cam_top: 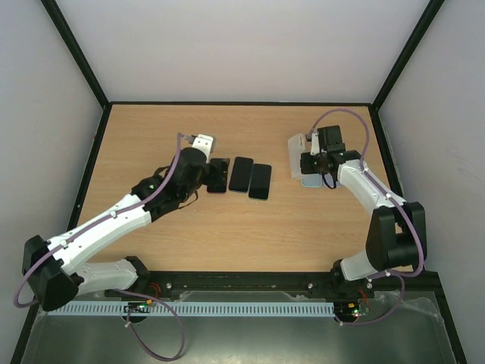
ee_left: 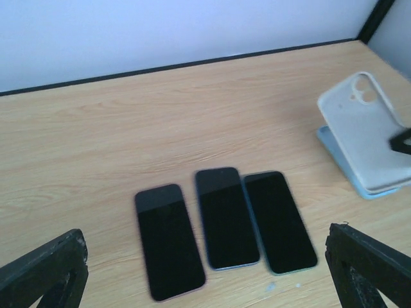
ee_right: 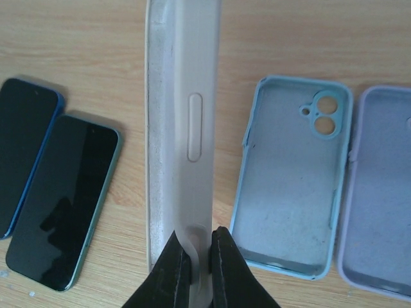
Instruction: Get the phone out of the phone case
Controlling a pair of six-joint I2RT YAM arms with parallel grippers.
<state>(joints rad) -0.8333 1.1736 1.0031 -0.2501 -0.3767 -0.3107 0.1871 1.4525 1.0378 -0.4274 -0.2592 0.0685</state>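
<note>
Three bare phones lie screen-up side by side on the table: the left one (ee_left: 168,240), the middle one (ee_left: 226,218) and the right one (ee_left: 279,221). My left gripper (ee_left: 205,285) hovers just short of them, open wide, with nothing between its fingers (ee_left: 45,276). In the top view it (cam_top: 211,174) partly covers the leftmost phone (cam_top: 220,183). My right gripper (ee_right: 196,256) is shut on the wall of a white phone case (ee_right: 183,128), which it holds on edge above the table; no phone shows inside it. The white phone case (ee_left: 366,128) stands tilted at the right.
An empty light-blue case (ee_right: 289,192) and a lilac case (ee_right: 379,205) lie open side up next to the held case. The blue case (ee_left: 359,187) sits under the white one. Black frame rails (cam_top: 235,102) border the table.
</note>
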